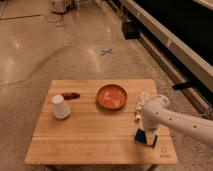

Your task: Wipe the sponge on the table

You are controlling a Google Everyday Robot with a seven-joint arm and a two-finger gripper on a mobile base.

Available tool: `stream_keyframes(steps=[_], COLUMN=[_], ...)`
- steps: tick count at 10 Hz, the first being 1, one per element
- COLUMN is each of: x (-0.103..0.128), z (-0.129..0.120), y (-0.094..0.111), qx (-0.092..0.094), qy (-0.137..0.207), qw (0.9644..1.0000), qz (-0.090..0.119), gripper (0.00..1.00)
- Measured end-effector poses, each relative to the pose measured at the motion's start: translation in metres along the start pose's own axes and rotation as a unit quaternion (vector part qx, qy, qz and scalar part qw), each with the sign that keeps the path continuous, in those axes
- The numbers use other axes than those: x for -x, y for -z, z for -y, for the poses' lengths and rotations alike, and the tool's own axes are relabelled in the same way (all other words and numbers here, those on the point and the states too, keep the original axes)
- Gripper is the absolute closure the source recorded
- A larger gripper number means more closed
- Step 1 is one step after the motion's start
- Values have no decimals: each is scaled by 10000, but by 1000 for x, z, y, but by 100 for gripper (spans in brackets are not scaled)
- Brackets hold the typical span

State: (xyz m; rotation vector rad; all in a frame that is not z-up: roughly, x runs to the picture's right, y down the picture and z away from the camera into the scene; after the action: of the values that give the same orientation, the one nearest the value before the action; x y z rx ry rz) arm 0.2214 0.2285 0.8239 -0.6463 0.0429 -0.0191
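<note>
One cam, high & set back, looks down across table [90, 135] (gripper [147, 132] on sponge [141, 136], lower right).

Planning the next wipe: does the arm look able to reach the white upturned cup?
Probably yes: the gripper, fingers shut on the dark blue sponge at the light wooden table's near corner, has bare tabletop between it and the white cup.
</note>
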Motion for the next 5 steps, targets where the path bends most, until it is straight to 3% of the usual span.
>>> stream_keyframes(steps=[2,5], x=[31,72], z=[10,4], y=[12,22], qx=[-126,-187], qy=[237,649], qw=[9995,9972], qz=[158,318], gripper=[99,99])
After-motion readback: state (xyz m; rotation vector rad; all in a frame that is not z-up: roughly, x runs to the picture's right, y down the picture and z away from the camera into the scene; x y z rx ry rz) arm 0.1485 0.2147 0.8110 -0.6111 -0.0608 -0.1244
